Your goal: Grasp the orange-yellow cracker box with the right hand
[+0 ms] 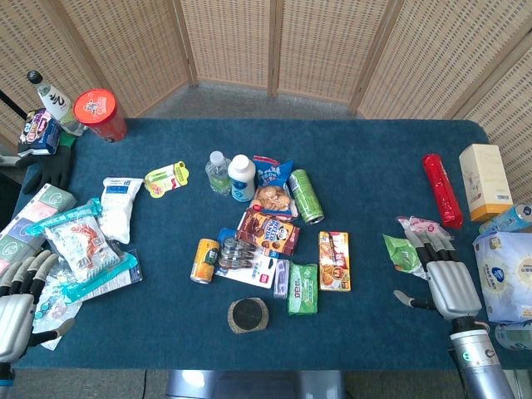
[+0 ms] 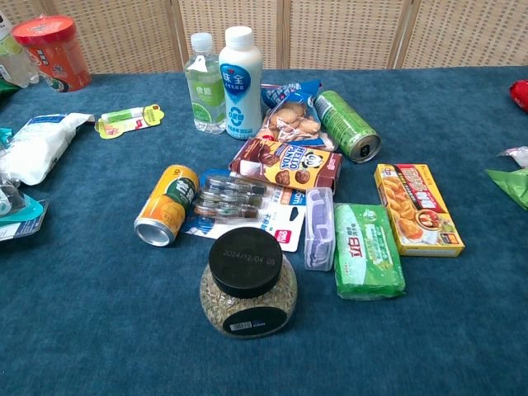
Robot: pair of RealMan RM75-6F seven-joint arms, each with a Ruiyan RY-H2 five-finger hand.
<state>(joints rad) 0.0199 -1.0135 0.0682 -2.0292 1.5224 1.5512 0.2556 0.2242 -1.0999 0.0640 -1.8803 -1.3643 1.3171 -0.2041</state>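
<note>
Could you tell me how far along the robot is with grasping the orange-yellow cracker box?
Nothing looks done yet. The cracker box lies flat on the blue table beside the green packet, untouched. The right robot hand rests open near the table's right edge, well apart from the box, holding nothing. The left robot hand sits at the far left. The reach, the closing of fingers and the grasp all remain.

Matt blue cloth table (image 1: pixel 374 166)
</note>
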